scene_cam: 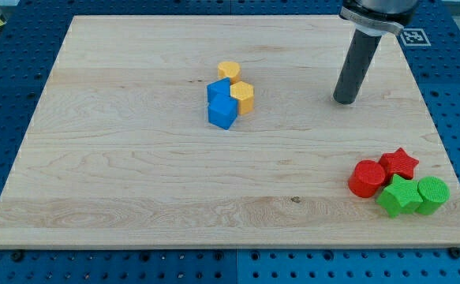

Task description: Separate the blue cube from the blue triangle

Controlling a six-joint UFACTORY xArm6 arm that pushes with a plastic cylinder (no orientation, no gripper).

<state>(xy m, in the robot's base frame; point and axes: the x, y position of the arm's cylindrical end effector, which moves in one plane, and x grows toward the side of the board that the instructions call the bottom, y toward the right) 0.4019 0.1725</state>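
Note:
The blue cube sits near the board's middle, touching the blue triangle just above it. A yellow hexagon presses against their right side, and a yellow heart-like block touches the cluster's top. My tip rests on the board well to the right of this cluster, touching no block.
At the view's bottom right, close to the board's edge, stand a red cylinder, a red star, a green star-like block and a green cylinder. The wooden board lies on a blue perforated table.

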